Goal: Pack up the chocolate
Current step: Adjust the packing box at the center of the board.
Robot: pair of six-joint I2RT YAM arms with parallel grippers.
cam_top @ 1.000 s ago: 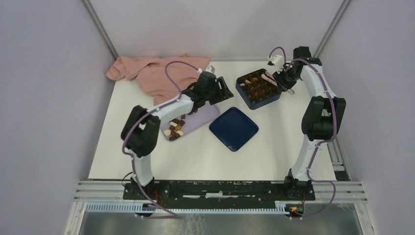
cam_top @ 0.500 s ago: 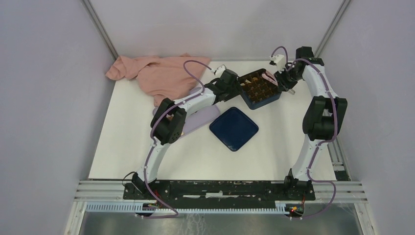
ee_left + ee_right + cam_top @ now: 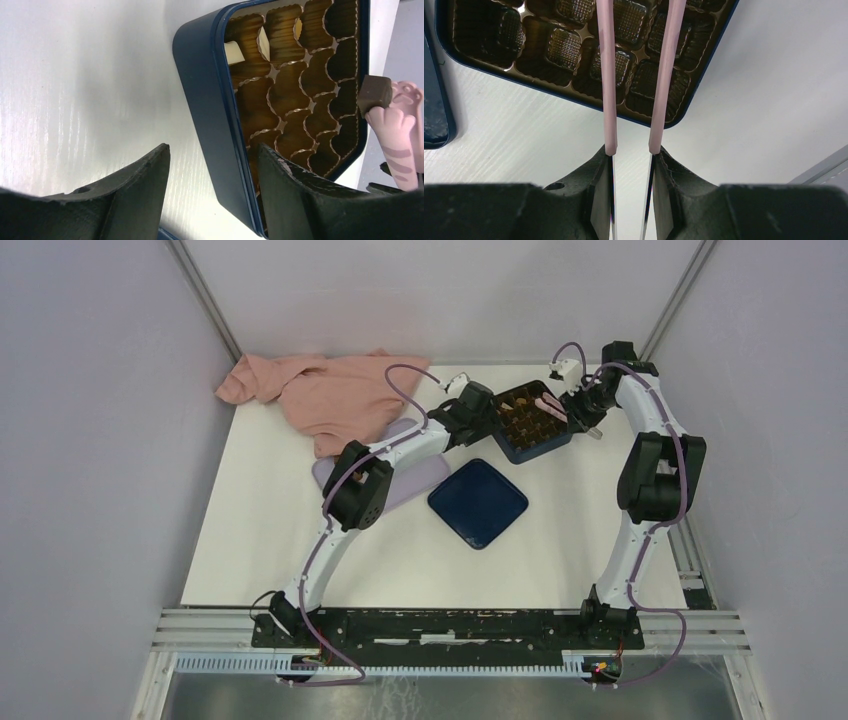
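Observation:
The dark blue box [image 3: 509,443] with its brown grid insert stands at the back right. Two cream chocolate pieces [image 3: 233,51] lie in its cells. My left gripper [image 3: 486,412] is open astride the box's near wall [image 3: 207,100]: one finger stands over the table, the other inside the box, with a gap to the wall. My right gripper [image 3: 633,150] is shut on pink tongs [image 3: 607,75] that reach over the box [image 3: 574,97]. The tongs' paw tips [image 3: 400,130] pinch a brown square chocolate [image 3: 374,94] above the box's far side.
A lilac tray [image 3: 405,485] lies under my left arm, its contents hidden. The box's dark blue lid [image 3: 478,503] lies on the table in front of the box. A pink cloth [image 3: 320,395] is bunched at the back left. Grey walls enclose the table.
My left arm has swung right from over the lilac tray to the box's left edge. The right gripper with the tongs has hardly moved.

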